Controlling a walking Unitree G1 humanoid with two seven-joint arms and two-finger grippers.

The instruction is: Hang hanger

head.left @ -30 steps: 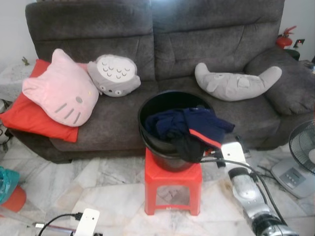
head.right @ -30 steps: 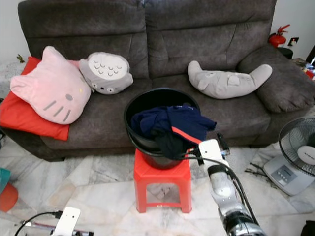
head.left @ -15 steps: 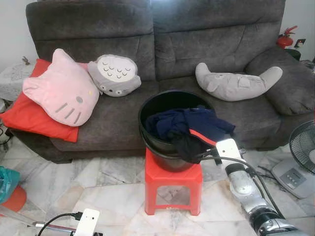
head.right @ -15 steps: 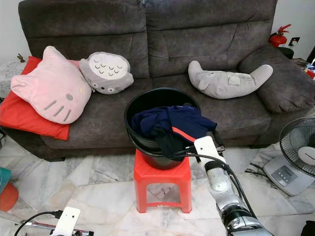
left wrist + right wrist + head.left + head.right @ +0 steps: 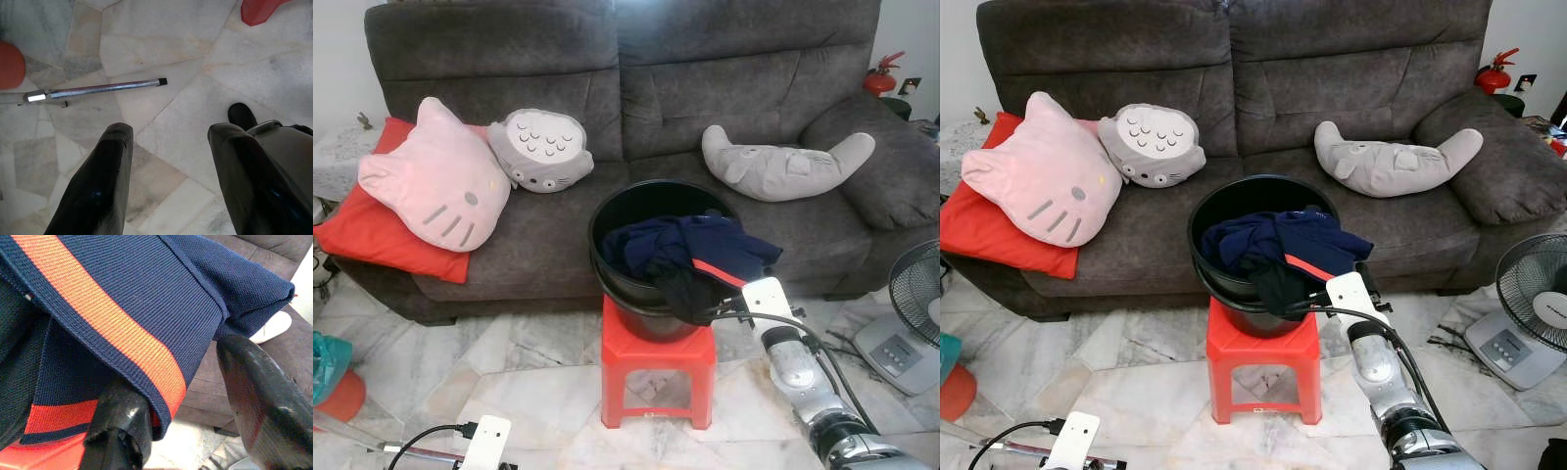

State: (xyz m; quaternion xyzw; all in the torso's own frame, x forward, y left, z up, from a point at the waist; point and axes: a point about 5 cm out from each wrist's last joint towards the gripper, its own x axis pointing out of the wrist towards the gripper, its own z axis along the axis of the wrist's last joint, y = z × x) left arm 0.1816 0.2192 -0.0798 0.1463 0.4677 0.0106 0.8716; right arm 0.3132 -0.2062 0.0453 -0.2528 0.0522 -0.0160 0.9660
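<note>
The right tool (image 5: 181, 396), its fingers spread apart, holds still at the hem of the navy garment (image 5: 690, 250) with the orange stripe that spills over the rim of the black bucket (image 5: 607, 220) on a red stool (image 5: 658, 367); one finger (image 5: 120, 418) now sits under the fabric edge and the other (image 5: 259, 382) beside it, with nothing clamped yet. That position suggests the robot is going for the clothing first, so the hanging itself looks some way off; no hanger can be made out among the laundry. The left tool (image 5: 168, 176) hangs low over the marble floor (image 5: 161, 39), fingers apart, above a metal rod (image 5: 98, 89) lying on the tiles. Behind the bucket, a grey sofa (image 5: 724, 88) carries a pink cat cushion (image 5: 435, 181), a grey owl cushion (image 5: 540, 149) and a grey crescent cushion (image 5: 783, 166); a fan (image 5: 911, 294) stands on the floor at the robot's right. A brand label shows on the fan's hub.
</note>
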